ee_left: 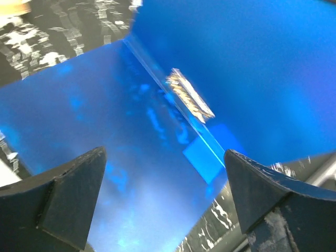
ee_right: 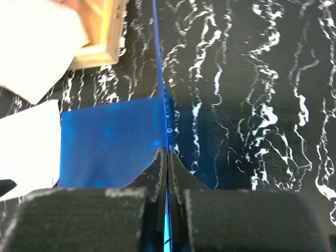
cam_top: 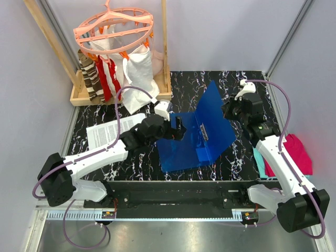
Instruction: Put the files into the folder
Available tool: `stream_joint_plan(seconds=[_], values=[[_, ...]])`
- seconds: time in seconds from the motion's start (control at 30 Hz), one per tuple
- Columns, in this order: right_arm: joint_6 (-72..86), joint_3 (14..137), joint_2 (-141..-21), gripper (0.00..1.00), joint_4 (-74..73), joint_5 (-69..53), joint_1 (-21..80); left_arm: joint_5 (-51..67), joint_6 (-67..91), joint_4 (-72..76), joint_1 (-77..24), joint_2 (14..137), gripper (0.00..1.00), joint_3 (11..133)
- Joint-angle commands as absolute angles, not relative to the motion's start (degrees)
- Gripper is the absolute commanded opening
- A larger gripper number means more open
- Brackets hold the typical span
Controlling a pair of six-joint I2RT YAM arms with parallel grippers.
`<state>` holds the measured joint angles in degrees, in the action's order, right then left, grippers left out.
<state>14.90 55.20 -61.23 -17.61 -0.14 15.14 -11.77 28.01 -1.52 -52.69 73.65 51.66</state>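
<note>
Looking down from the top view, we see the folder [cam_top: 181,149] lying open at the centre of the black marbled surface [cam_top: 241,157]. Its spine, the long axis, runs almost top to bottom of the frame, leaning slightly toward the lower right. One cover lies flat to the left of the spine. The other stands raised to the right, and its free edge is pinched in the clenched right gripper [cam_top: 229,111].

In the right wrist view that cover appears edge-on as a thin blue line between the closed fingertips [ee_right: 161,163]. The plastic is glossy, translucent blue, with a metal clip [ee_left: 189,97] beside the spine.

The left gripper [cam_top: 181,128] hovers over the flat cover, and in its wrist view its jaws are spread wide with nothing between them.

The files [cam_top: 107,131], white sheets with dense print, lie at the left of the frame, partly under the left arm. Their right end is near the folder's left edge. Bare surface remains below the folder and to its right, before the magenta cloth [cam_top: 299,152].
</note>
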Motion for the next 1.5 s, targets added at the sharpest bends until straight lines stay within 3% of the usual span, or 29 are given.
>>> stream_joint_plan(seconds=[0.0,0.3,0.53,0.57,0.6,0.67,0.7,0.77,0.8,0.83,0.87,1.0,1.17,1.23,1.47], values=[[18.4,52.9,-61.2,0.00,-17.8,-2.5,11.6,-12.5,33.0,-5.2,-47.2,71.3,0.99,50.4],[21.2,51.0,-61.5,0.00,-18.4,-7.5,4.8,-9.2,37.6,-3.1,-42.5,64.3,0.99,35.5],[21.1,50.8,-62.2,0.00,-18.5,-7.6,4.5,-4.0,38.9,1.7,-42.5,69.4,0.95,36.9],[21.3,50.5,-62.2,0.00,-18.5,-7.1,4.4,-4.5,38.4,1.7,-42.5,69.9,0.88,37.2],[21.6,50.2,-62.2,0.00,-18.5,-6.4,4.1,-4.9,37.7,1.5,-42.3,70.4,0.70,37.6],[22.4,49.3,-62.9,0.00,-18.6,-5.4,4.0,-4.8,36.8,1.3,-41.5,70.2,0.50,37.7],[23.1,49.0,-63.5,0.00,-18.5,-4.2,4.0,-4.3,35.3,1.1,-41.2,69.4,0.30,37.6],[25.1,49.0,-66.3,0.01,-19.2,-3.0,4.0,-3.6,34.3,0.4,-41.0,67.9,0.14,37.8],[25.8,49.3,-67.8,0.03,-19.8,-1.2,3.9,-3.3,33.7,0.1,-41.0,66.3,0.00,37.9],[26.5,49.8,-69.4,0.07,-22.0,-0.3,3.7,-3.2,33.8,0.2,-41.0,65.2,0.00,37.9],[27.8,51.6,-73.1,0.21,-23.4,2.2,3.4,-2.4,34.1,-1.0,-41.0,64.3,0.00,37.7],[26.6,58.4,-81.5,0.63,-30.0,5.7,2.9,-1.1,38.4,-0.3,-41.0,61.4,0.00,37.2],[25.0,64.5,-80.0,0.81,-34.9,9.3,3.3,-0.7,41.1,1.5,-41.0,63.4,0.00,38.2],[24.3,65.2,-78.0,0.98,-34.7,10.7,4.5,-0.7,41.5,1.7,-41.0,64.4,0.00,39.0],[24.3,66.7,-77.4,0.97,-31.8,4.0,9.7,-0.8,45.3,1.3,-41.1,67.4,0.00,41.7]])
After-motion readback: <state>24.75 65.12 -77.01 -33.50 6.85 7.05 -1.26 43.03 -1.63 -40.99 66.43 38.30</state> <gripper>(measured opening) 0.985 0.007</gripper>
